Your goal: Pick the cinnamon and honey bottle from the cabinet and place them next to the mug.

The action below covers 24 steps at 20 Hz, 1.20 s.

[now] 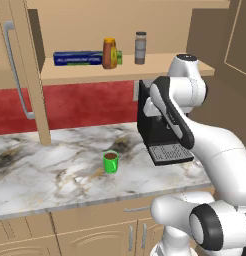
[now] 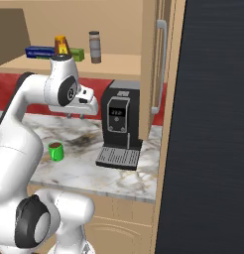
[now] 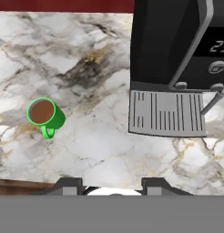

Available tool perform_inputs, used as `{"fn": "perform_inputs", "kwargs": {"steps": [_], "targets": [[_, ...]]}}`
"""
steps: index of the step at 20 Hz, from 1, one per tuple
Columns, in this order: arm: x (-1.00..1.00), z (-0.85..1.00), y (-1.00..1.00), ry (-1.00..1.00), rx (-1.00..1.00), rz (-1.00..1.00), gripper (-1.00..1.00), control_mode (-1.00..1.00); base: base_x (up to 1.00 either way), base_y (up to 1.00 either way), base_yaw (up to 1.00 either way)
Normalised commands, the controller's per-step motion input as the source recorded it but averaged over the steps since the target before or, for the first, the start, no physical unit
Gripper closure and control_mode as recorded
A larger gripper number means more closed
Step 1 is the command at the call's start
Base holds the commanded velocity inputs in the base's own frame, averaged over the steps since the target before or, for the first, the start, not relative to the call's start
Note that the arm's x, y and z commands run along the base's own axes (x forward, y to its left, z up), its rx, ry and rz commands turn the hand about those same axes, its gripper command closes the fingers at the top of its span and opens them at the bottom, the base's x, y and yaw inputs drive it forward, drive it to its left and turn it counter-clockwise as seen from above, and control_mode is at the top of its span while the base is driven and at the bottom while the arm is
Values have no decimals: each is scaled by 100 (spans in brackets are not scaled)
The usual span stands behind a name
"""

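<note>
We saw the cabinet (image 1: 25, 75) open, honey (image 1: 109, 53) and cinnamon (image 1: 140, 48) standing apart on its shelf. The mug (image 1: 110, 162) sat on the counter (image 1: 45, 170). Our pincer (image 3: 111, 184) hung open, empty.

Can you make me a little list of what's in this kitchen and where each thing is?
mug: green, upright on the marble counter, left of the coffee machine
honey bottle: on the cabinet shelf, in front of a blue box
cinnamon: same shelf, right of the honey bottle, standing apart from it
cabinet door: swung open
pincer: open, holding nothing, above the counter
task progress: both items not yet picked
</note>
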Motion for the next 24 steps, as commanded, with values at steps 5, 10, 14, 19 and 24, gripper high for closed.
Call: {"fn": "perform_inputs", "kwargs": {"steps": [5,10,14,19,24], "targets": [[1,-7,11,-12,-1,0,-100,-100,0,0,0],[-39,0,59,-34,-5,0,-100,-100,0,0,0],[-12,22,52,-42,0,0,-100,-100,0,0,0],[0,75,36,-25,2,3,-100,-100,0,0,0],[-4,91,2,-14,13,6,-100,-100,0,0,0]]}}
